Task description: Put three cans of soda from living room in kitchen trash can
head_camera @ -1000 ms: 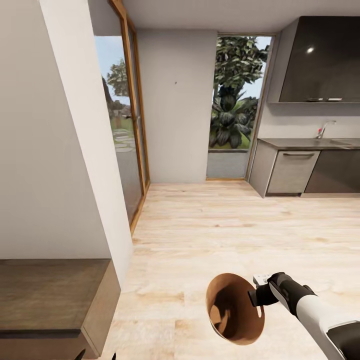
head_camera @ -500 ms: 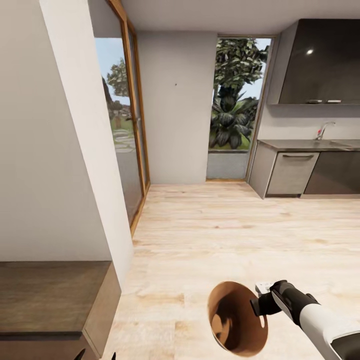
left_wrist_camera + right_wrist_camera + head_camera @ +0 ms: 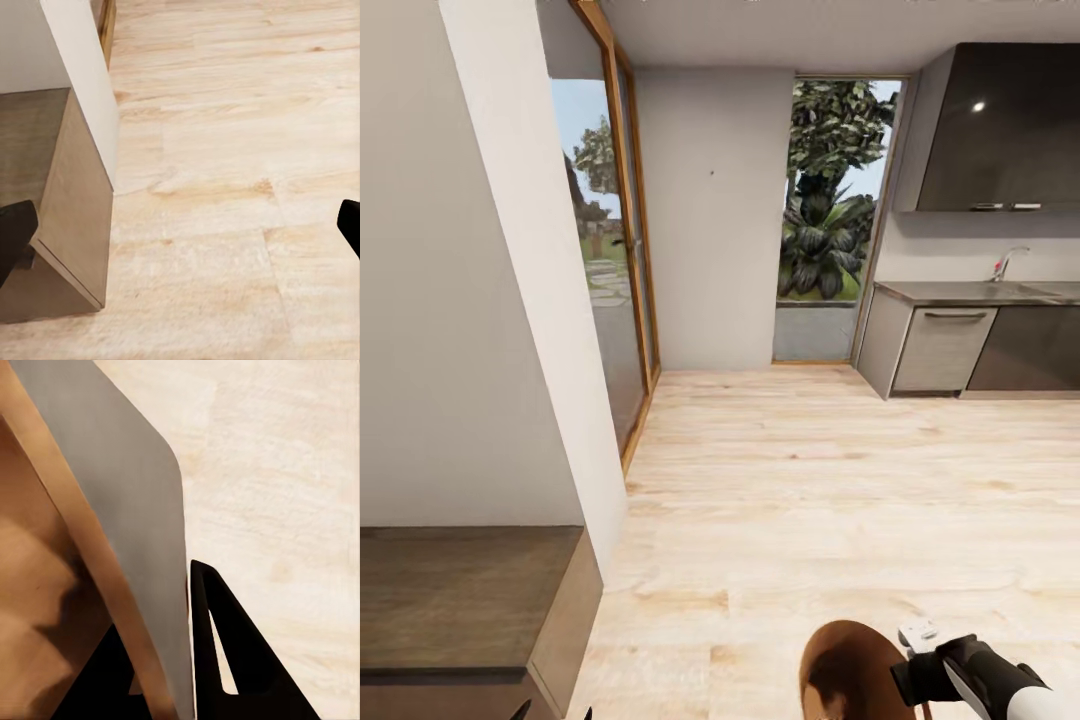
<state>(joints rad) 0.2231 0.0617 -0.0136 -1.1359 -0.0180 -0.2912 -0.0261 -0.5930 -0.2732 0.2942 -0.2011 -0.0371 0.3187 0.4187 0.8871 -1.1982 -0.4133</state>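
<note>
**Bin carried over kitchen floor**

The right gripper (image 3: 916,672) has its jaws clamped on the rim of the bin (image 3: 850,672), held low above the wooden floor (image 3: 810,480). The left gripper (image 3: 180,225) has jaws wide apart. Kitchen worktop (image 3: 980,291) lies ahead.

head: high, facing kitchen (image 3: 980,300) | wrists: close, downward | shared: floor (image 3: 810,480)

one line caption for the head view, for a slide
Right gripper carries the tash can by its rim over a light wood floor, kitchen counter ahead right.
</note>
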